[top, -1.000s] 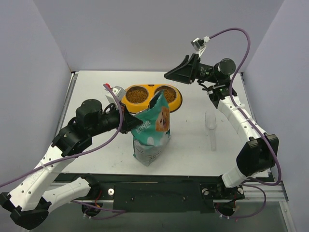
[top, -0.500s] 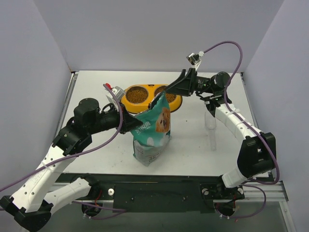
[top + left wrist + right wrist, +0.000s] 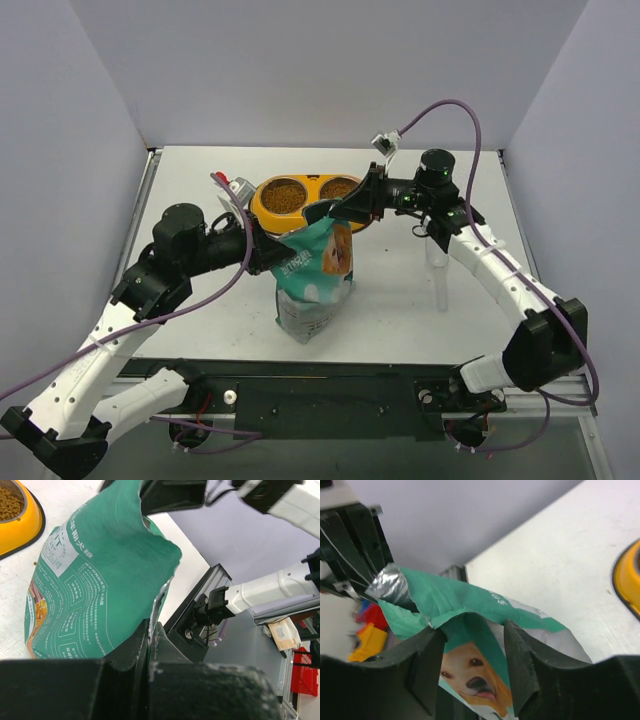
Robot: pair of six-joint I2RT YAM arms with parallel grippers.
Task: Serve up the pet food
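1. White table [image 3: 190, 180] carries a yellow feeder [image 3: 262, 208]; brown kibble [image 3: 283, 195] fills both its bowls.
2. Loose, light pellets should pour, so grip the soft teal bag [image 3: 318, 280], not them.
3. Left gripper [image 3: 150, 630] pinches the bag's torn edge; right gripper [image 3: 474, 630], jaws spread, straddles its lip, having swung in from the rear.

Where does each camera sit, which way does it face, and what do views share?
Top external: above, behind the bases, looking down on table, left arm, right arm, pet food bag, yellow feeder.
Left wrist: on left arm, looking along left gripper shut on the bag's edge.
Right wrist: on right arm, looking down through open right gripper at the bag's top.
Shared: all show the bag.
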